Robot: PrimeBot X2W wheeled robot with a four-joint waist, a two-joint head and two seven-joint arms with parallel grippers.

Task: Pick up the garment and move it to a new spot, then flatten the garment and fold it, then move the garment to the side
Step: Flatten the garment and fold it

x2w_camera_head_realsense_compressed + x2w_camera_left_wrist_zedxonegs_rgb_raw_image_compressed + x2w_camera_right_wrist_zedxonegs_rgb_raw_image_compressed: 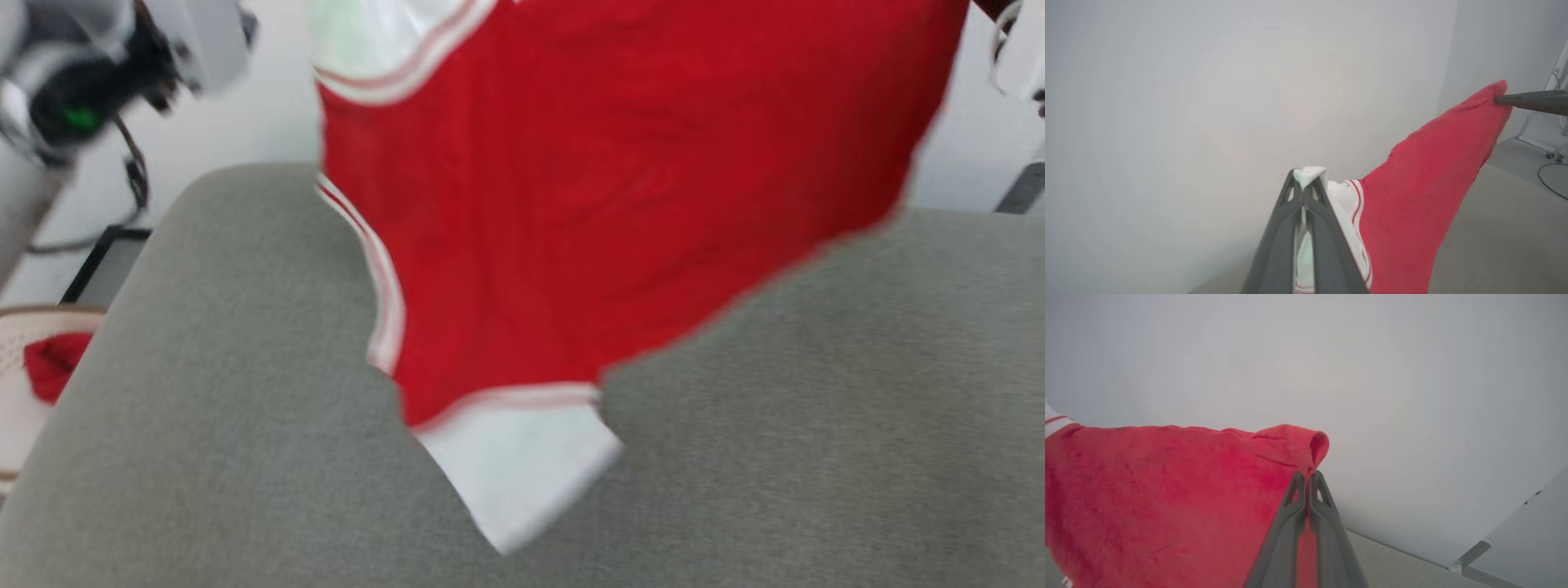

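Holds red, white-sleeved jersey garment [571, 204] aloft over grey fabric worktop [816, 408].
Clamps thin edges only: sleeve [1343, 196] in left pincer [1306, 179], red corner [1314, 445] in right pincer [1306, 475]; risks slippage mid-swing, bunched landing.

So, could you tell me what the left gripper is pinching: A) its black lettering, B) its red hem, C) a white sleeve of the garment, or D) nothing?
C: the left wrist view shows the left gripper with its jaws shut on white fabric of the garment, beside its striped trim.

Grey table [816, 425], pale basket [16, 359] beside
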